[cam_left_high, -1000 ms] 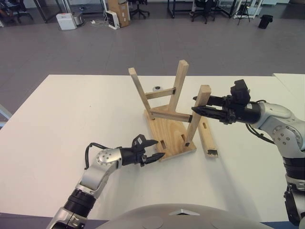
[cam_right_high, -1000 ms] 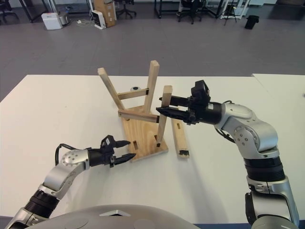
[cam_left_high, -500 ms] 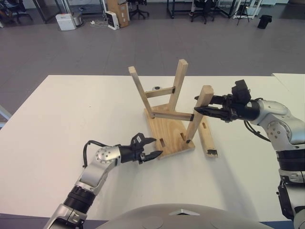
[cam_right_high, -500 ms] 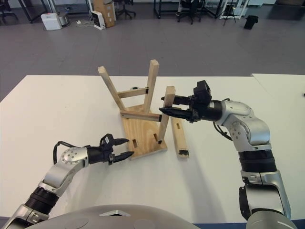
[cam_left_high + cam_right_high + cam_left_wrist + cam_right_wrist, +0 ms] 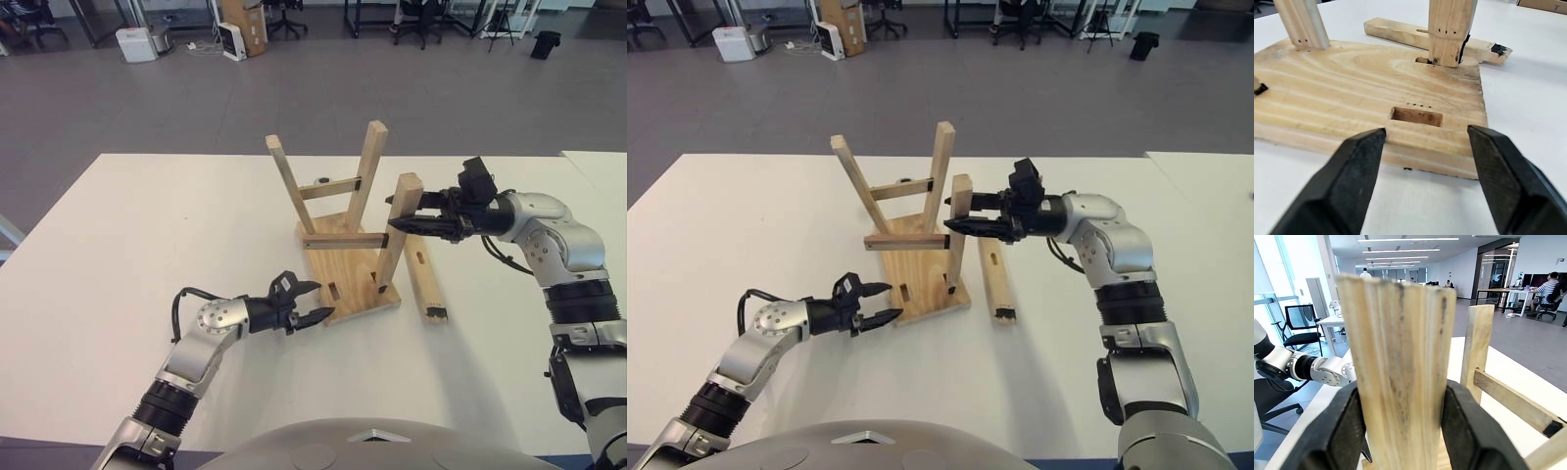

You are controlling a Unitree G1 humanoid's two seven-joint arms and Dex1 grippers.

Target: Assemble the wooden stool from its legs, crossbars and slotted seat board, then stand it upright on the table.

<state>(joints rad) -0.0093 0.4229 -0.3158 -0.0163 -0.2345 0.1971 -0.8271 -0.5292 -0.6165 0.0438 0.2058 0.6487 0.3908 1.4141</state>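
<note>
Right pincer [image 5: 396, 213] clamped near the top of the third leg [image 5: 389, 253]. I've swung it more upright this last second, but it's not yet seated in the seat board [image 5: 345, 264] below. Left pincer [image 5: 312, 303], spread apart, sits at the board's near edge. The fourth leg [image 5: 425, 286] is still loose.

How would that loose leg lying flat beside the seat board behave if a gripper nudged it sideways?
The loose leg looks like solid, square-edged wood, so it should stay stiff and probably slide rather than roll. Lying flat on the table, it seems unlikely to tip. A push near one end would likely swing it round.
</note>
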